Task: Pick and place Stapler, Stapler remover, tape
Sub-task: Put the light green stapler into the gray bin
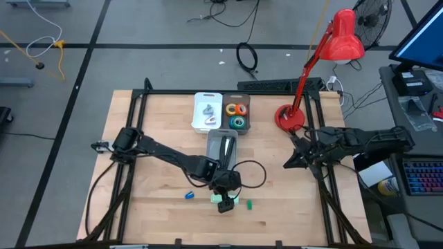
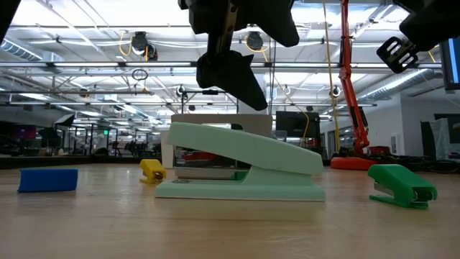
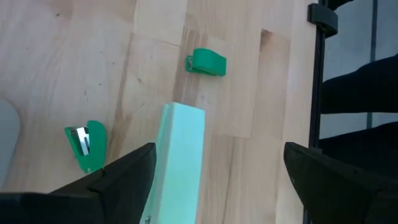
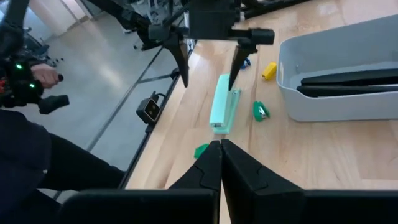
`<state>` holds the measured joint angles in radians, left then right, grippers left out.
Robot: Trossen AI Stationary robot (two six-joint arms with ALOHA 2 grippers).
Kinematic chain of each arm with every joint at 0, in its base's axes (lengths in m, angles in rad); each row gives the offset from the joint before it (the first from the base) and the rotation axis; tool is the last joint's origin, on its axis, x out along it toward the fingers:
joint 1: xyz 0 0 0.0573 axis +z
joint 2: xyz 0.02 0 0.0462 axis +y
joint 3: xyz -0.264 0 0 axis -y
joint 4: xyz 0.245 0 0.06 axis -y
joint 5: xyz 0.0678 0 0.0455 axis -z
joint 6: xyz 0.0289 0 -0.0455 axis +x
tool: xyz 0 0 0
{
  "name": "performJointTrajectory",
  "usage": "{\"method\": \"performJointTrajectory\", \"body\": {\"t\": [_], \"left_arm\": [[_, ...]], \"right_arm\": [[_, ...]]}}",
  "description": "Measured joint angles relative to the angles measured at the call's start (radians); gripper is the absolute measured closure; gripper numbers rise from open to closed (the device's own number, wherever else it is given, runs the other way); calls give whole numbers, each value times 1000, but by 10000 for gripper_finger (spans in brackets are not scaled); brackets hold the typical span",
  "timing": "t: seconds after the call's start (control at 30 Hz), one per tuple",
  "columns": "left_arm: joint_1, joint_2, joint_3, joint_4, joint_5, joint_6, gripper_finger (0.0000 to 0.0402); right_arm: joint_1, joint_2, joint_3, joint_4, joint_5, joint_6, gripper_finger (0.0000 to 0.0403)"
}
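Hovering near the table's (image 1: 138,138) front edge, the left gripper (image 1: 225,200) hangs spread wide over the mint stapler (image 2: 244,169), not touching it. Small staplers lie around. The right gripper (image 1: 291,160) waits clenched near the right edge.

The left arm reached across the table toward its front edge, its wrist pointed down, and the left gripper (image 1: 225,201) hung low there with its fingers spread wide. The right arm waited at the table's right edge, the right gripper (image 1: 289,163) closed.
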<state>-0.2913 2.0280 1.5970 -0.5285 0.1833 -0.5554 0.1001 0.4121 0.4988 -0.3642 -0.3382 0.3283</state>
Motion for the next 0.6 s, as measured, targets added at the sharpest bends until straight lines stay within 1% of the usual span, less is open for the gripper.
{"method": "performJointTrajectory", "body": {"t": [0.23,0.37,0.5,0.6], "left_arm": [[1,37,0,-32,-3,-7,44],[1,54,0,-48,-23,-6,45],[0,74,1,-52,-35,-4,43],[-6,91,0,-72,-34,-4,41]], "right_arm": [[0,-79,0,-40,2,19,403],[0,-85,0,-44,8,25,403],[-1,-83,0,-52,53,26,403],[-1,-84,0,-50,53,26,403]]}}
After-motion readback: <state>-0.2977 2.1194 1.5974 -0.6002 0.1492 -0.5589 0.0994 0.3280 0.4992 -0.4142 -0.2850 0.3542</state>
